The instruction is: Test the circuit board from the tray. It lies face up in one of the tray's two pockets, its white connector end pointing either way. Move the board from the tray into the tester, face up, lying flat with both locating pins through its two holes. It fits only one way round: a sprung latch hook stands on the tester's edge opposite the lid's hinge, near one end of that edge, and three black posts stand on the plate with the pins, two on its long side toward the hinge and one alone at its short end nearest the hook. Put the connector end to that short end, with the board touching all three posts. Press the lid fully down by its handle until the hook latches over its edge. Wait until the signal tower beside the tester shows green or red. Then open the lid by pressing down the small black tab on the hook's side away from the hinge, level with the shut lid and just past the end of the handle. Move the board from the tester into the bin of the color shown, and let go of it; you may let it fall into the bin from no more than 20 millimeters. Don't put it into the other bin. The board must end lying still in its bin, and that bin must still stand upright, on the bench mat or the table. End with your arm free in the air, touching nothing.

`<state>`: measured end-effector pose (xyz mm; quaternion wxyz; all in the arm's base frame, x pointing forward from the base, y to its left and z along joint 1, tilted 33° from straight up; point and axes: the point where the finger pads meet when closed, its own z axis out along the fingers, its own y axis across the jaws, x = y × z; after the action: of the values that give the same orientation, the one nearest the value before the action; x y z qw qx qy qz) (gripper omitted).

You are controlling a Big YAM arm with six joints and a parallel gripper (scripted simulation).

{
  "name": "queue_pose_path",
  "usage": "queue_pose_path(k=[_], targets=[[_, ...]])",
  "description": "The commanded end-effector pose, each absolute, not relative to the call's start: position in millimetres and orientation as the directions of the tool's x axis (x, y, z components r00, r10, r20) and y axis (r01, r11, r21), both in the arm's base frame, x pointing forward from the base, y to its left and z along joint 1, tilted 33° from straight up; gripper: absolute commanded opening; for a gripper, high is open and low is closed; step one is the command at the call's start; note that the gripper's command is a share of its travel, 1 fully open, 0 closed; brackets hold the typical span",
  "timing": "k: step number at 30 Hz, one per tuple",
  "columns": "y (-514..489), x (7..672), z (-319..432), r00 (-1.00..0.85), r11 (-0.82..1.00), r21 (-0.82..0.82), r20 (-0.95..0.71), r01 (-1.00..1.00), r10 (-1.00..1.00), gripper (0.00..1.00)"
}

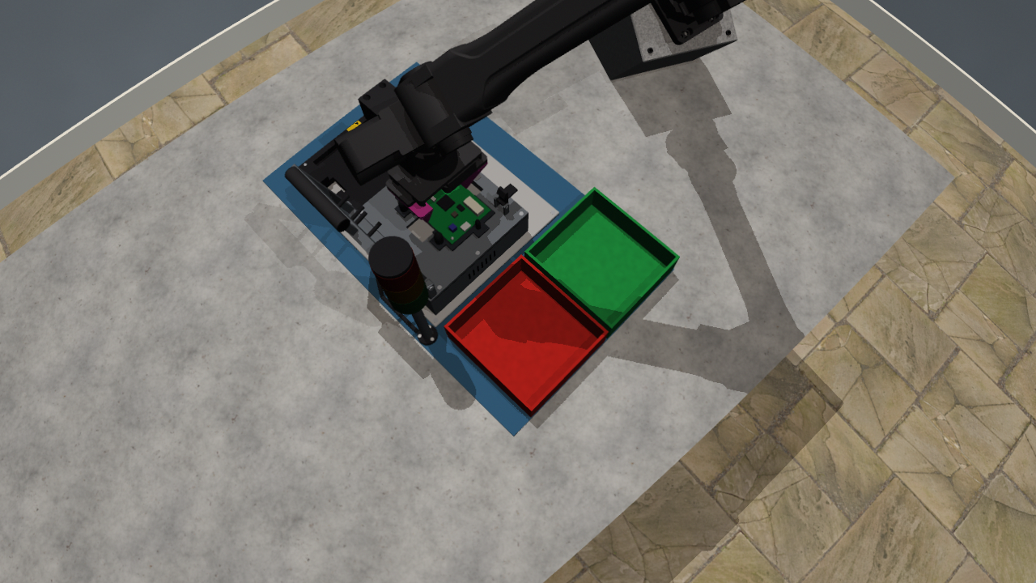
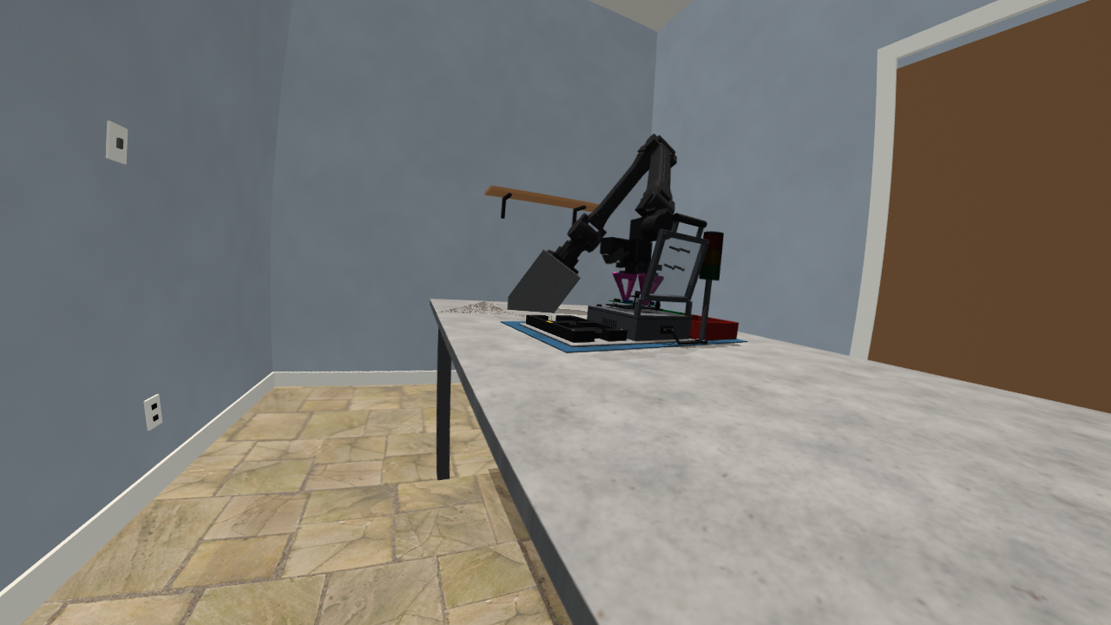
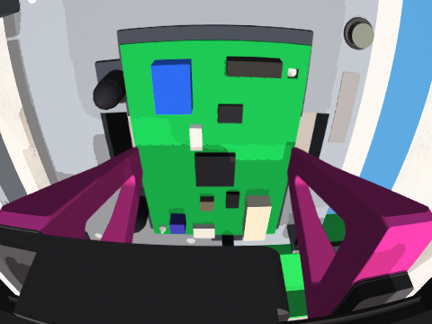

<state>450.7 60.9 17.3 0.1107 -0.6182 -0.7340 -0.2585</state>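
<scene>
The green circuit board (image 1: pixel 443 226) (image 3: pixel 261 135) is face up over the pin plate of the tester (image 1: pixel 448 278) (image 2: pixel 609 322) (image 3: pixel 202 11). Its connector end points to the short end with the lone post. Pale spots show in its two corner holes. I cannot tell whether it lies fully down. My gripper (image 1: pixel 447 193) (image 2: pixel 637 301) (image 3: pixel 215 158) points down, its magenta fingers flush against the board's two long edges. The lid (image 2: pixel 677 267) (image 1: pixel 316 197) stands open, its handle (image 2: pixel 688 220) up. The latch hook (image 1: pixel 504 195) stands opposite. The signal tower (image 1: pixel 396 271) (image 2: pixel 712 256) looks unlit.
The red bin (image 1: pixel 532 347) (image 2: pixel 718 329) and green bin (image 1: pixel 605 253) stand side by side just beyond the tester. The black tray (image 2: pixel 582 334) stands at its other side on the blue mat (image 1: pixel 507 420). The raised lid and tower rise close to my arm.
</scene>
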Motion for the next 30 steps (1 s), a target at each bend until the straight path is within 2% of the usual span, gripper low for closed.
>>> queue_pose_path(k=[1,30], targets=[[59.9,465.4,26.5,-0.221,0.098,0.272,0.471,0.957,0.854,0.72],[61.9,462.1,21.2,-0.217,0.096,0.267,0.473,0.959,0.854,0.72]])
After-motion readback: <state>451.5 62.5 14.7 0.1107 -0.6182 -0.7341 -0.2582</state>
